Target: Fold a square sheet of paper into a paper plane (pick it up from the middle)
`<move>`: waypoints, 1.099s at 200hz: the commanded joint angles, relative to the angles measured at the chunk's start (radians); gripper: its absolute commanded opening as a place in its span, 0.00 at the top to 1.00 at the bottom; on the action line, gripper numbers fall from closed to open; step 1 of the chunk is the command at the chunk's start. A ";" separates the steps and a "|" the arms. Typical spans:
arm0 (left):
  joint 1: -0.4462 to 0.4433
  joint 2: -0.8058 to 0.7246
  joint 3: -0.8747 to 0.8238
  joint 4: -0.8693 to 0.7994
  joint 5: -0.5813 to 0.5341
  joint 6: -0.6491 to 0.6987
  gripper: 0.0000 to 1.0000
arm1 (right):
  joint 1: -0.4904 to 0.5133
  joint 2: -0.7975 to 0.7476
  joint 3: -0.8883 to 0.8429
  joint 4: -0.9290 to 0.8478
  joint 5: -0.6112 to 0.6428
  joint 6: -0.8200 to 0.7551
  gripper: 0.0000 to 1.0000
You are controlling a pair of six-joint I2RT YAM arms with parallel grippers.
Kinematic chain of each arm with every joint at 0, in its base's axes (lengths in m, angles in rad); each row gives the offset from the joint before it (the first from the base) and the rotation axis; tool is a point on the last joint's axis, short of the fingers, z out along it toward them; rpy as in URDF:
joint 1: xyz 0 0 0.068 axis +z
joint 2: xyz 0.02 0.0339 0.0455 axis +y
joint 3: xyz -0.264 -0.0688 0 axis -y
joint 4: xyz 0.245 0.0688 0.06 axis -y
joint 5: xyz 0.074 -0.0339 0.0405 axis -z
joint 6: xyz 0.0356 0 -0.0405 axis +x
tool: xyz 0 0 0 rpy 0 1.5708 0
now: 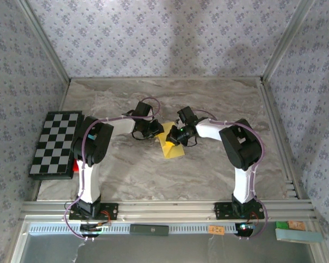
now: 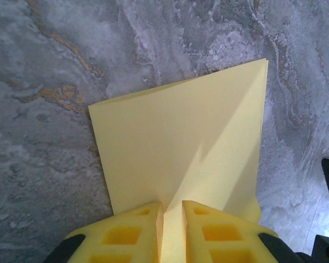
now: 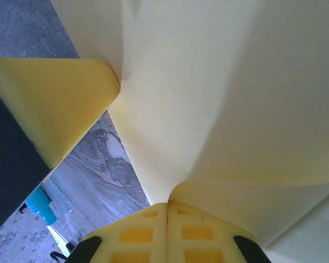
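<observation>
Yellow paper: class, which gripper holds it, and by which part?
Only the right one grips the yellow paper: the right gripper pinches a lifted edge; the left gripper rests on the paper, its fingers slightly apart.

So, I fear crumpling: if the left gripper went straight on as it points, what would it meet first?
The yellow paper, lying under its slightly open fingertips; then probably the tabletop beneath, though depth is unclear.

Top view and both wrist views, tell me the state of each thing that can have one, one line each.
thin yellow sheet of paper: partly folded, creased, partly lifted off the marble table.
left claw: nearly shut, resting on the paper.
right claw: shut on the paper.
black-and-white checkered board: lying at the table's left side, untouched.
</observation>
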 commanded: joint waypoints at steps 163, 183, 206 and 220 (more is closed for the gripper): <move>-0.004 0.039 -0.003 -0.058 -0.009 0.009 0.82 | 0.008 0.042 0.016 0.006 0.008 -0.005 1.00; -0.003 0.039 -0.004 -0.058 -0.009 0.009 0.82 | 0.008 0.045 0.016 0.006 0.006 -0.003 1.00; -0.003 0.039 -0.004 -0.059 -0.009 0.008 0.82 | 0.009 0.046 0.015 0.006 0.008 -0.005 1.00; -0.002 0.039 -0.005 -0.058 -0.009 0.009 0.82 | 0.007 0.048 0.016 0.006 0.008 -0.003 1.00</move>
